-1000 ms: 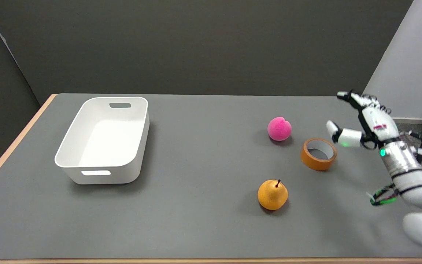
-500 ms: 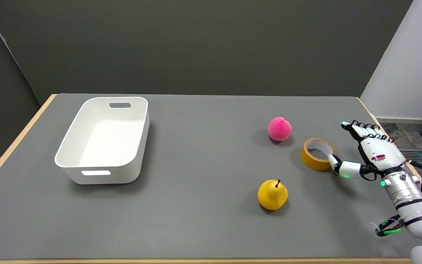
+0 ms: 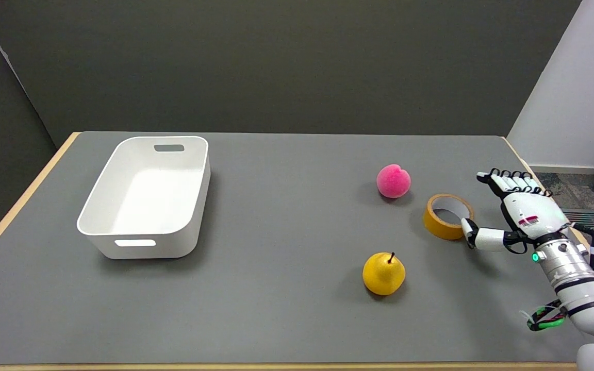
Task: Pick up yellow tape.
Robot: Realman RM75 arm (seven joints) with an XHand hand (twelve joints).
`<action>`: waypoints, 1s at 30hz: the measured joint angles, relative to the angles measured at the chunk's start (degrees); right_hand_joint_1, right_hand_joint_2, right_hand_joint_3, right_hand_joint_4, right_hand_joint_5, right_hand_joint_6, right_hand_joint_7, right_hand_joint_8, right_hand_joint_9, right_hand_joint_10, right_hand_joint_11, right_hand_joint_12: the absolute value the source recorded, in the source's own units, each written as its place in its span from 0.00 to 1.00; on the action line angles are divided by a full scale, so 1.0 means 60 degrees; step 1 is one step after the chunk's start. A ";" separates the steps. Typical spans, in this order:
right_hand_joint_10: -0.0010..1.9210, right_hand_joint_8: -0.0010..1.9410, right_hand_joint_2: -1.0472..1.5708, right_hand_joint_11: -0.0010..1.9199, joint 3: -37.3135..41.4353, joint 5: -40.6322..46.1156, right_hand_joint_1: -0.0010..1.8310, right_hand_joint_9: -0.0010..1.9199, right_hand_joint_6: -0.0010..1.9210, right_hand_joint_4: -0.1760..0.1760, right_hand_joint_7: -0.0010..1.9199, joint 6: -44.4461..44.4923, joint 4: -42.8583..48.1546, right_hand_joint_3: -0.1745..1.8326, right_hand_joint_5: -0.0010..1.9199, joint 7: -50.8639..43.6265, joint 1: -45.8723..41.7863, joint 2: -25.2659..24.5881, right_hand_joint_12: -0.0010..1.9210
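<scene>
Lying flat on the grey table [image 3: 286,216], the yellow tape [image 3: 447,216] rested on one of its round faces, so that the hollow of its core opened upward and its axis stood roughly upright; its pale inner wall showed through the opening, and no loose end of tape could be made out. It sat toward the table's right side, just beside and to the right of the pink ball [image 3: 393,181], which lay a little farther from the camera; the yellow pear [image 3: 383,273] stood nearer the camera, stem up, apart from both. The right hand [image 3: 521,216] reached in from the lower right on its white arm and held nothing; its fingers [image 3: 503,180] were stretched out close together, pointing away toward the table's far edge, just to the right of the roll and apart from it, while the thumb [image 3: 475,238] stuck out sideways toward the roll, its tip at the near right of the outer wall, though whether it actually touched could not be told; the roll stood to the left of the hand, not gripped. Well apart on the left side of the table sat a white bin [image 3: 145,198] with handle slots at both ends.
</scene>
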 measured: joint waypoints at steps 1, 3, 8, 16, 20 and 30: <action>0.34 0.19 0.63 0.00 -0.0010 0.0006 0.30 0.05 0.24 0.57 0.11 0.0000 0.0051 0.57 0.09 -0.0039 -0.0040 0.0000 0.49; 0.34 0.19 0.63 0.00 -0.0021 0.0024 0.30 0.05 0.25 0.57 0.11 0.0002 0.0153 0.57 0.10 -0.0093 -0.0135 -0.0004 0.49; 0.34 0.19 0.62 0.00 -0.0023 0.0052 0.30 0.05 0.27 0.60 0.11 0.0167 0.0525 0.57 0.11 -0.0221 -0.0568 -0.0079 0.49; 0.33 0.19 0.62 0.00 -0.0083 0.0060 0.29 0.05 0.33 0.70 0.11 0.0463 0.1056 0.57 0.15 -0.0362 -0.1150 -0.0142 0.49; 0.33 0.19 0.62 0.00 -0.0150 0.0047 0.29 0.05 0.34 0.74 0.11 0.0458 0.1188 0.57 0.16 -0.0404 -0.1215 -0.0067 0.49; 0.33 0.19 0.62 0.00 -0.0214 0.0034 0.29 0.05 0.35 0.74 0.11 -0.0380 0.1519 0.57 0.17 -0.0467 -0.1083 0.0345 0.49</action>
